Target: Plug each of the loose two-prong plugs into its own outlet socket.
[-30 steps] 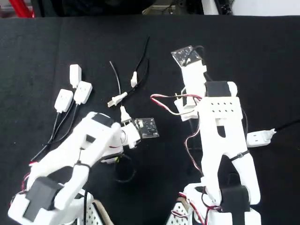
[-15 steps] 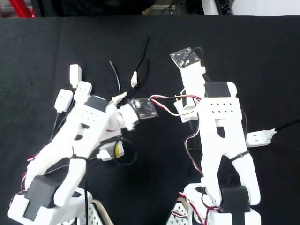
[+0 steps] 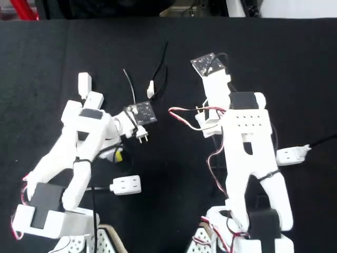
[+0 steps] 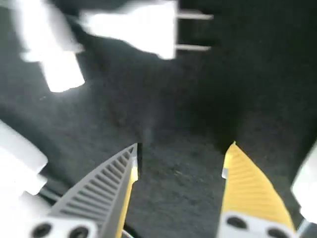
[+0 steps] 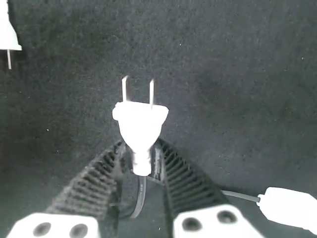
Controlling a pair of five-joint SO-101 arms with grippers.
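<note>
My right gripper (image 5: 141, 154) is shut on a white two-prong plug (image 5: 140, 124), prongs pointing away from the wrist, over black cloth. In the high view the right arm (image 3: 247, 137) stretches toward the table's back. My left gripper (image 4: 181, 148) is open just above the cloth, with nothing between its grey finger (image 4: 106, 183) and yellow finger (image 4: 247, 183). Beyond them lies a loose white plug (image 4: 143, 29). The left arm (image 3: 84, 129) sits by a group of white outlet sockets (image 3: 84, 84). One plug (image 3: 141, 135) lies beside its wrist, and another plug (image 3: 150, 88) lies farther back.
A single white socket (image 3: 126, 184) lies near the front, left of centre. Another socket (image 3: 292, 154) lies at the right beside the right arm. Thin black cables (image 3: 160, 68) run across the back middle of the black cloth (image 3: 295, 68).
The left arm has swung left and back toward the socket group, having let go of the socket at the front. The right arm has not moved and keeps its plug.
</note>
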